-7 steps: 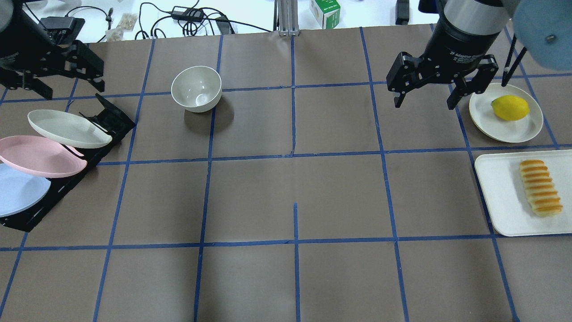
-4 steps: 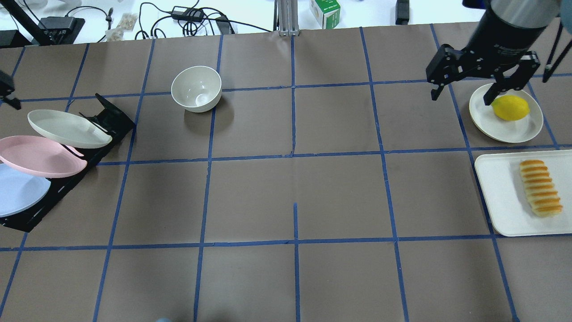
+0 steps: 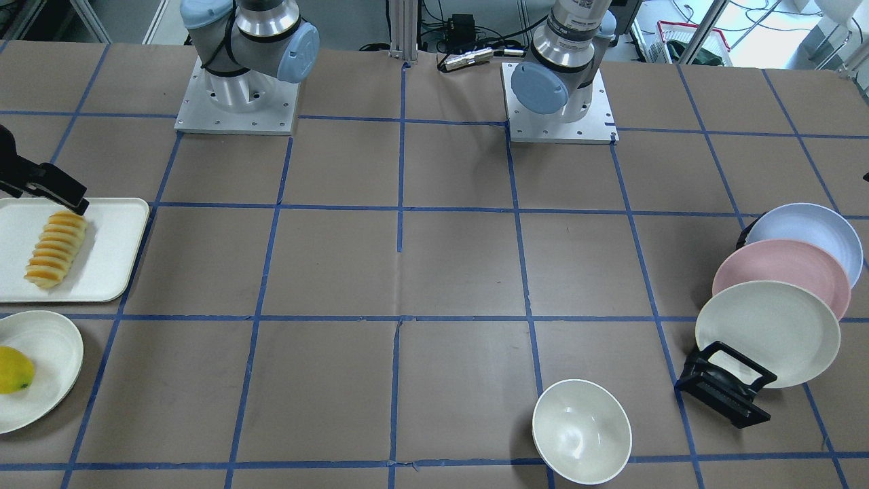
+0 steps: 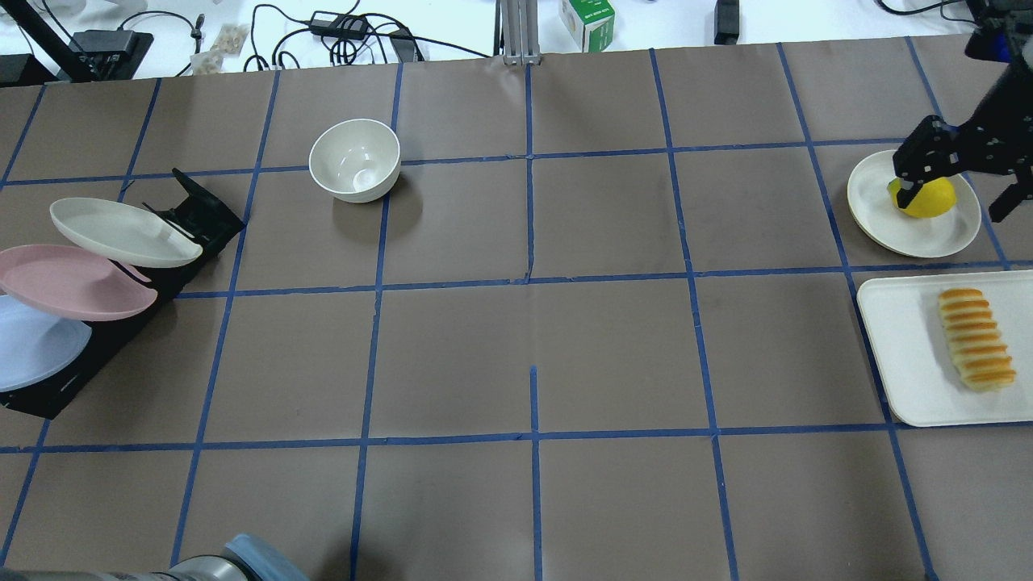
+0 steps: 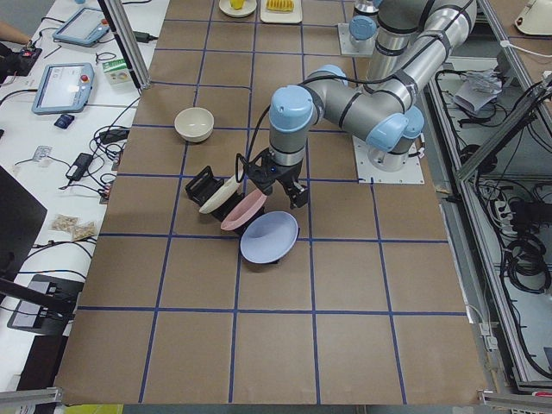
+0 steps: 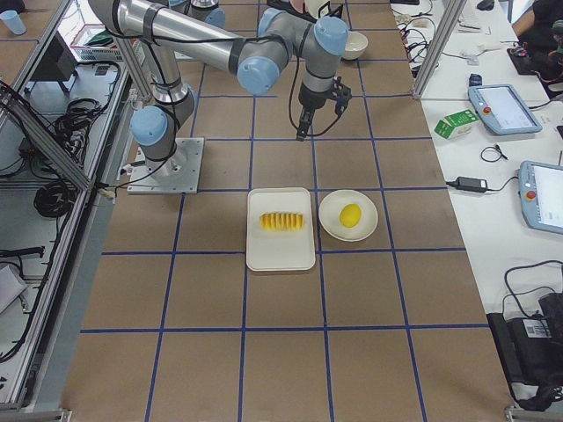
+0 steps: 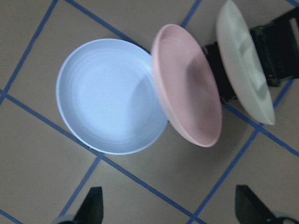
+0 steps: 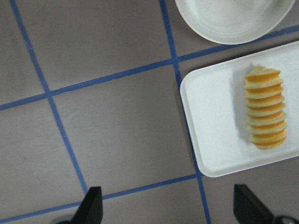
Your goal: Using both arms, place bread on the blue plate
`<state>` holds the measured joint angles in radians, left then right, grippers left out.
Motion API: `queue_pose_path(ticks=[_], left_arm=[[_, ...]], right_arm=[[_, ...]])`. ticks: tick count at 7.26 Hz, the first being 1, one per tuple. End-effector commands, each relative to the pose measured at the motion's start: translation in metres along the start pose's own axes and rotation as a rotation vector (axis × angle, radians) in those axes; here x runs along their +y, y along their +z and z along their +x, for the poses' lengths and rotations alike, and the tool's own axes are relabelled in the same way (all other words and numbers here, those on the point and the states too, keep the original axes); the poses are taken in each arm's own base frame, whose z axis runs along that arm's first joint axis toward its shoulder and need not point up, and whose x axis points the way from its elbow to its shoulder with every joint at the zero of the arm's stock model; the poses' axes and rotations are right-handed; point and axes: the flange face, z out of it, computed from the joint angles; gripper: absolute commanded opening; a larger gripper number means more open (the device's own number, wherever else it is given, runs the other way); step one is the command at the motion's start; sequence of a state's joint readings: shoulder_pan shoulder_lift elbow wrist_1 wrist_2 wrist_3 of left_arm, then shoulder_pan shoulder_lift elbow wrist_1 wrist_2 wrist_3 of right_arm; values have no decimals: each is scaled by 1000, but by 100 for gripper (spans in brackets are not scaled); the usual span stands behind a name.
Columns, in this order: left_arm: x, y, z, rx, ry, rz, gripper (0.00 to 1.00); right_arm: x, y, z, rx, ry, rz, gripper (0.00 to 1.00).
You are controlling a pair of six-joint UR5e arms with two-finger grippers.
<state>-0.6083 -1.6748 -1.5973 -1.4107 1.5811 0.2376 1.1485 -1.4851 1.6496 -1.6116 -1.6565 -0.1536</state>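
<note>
The bread [image 8: 264,107] is lying on the white tray [image 8: 215,121]. The right gripper [image 8: 169,207] is hanging above the table with its jaws spread wide and empty, and in its wrist view the loaf is sitting ahead of the jaws, off toward one finger and not between them. The left gripper [image 7: 170,207] is hovering, jaws likewise released, near the blue plate [image 7: 110,95], which is leaning in the black rack [image 7: 280,51] just beside the pink plate [image 7: 187,86].

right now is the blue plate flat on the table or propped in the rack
Propped. The blue plate leans tilted in the black rack, its edge overlapped by the pink plate beside it.
</note>
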Motion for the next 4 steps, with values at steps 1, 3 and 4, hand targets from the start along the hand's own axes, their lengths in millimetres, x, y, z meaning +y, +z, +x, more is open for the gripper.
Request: queue_pose_path(ticks=[1, 3, 4], left_arm=[[-21, 51, -37, 7, -50, 2, 100], [-26, 114, -39, -5, 63, 3, 100], [-25, 121, -38, -4, 81, -9, 100]], right_arm=[[-12, 45, 23, 74, -19, 0, 100], [-15, 83, 62, 53, 60, 1, 100], [-17, 106, 68, 48, 68, -12, 100]])
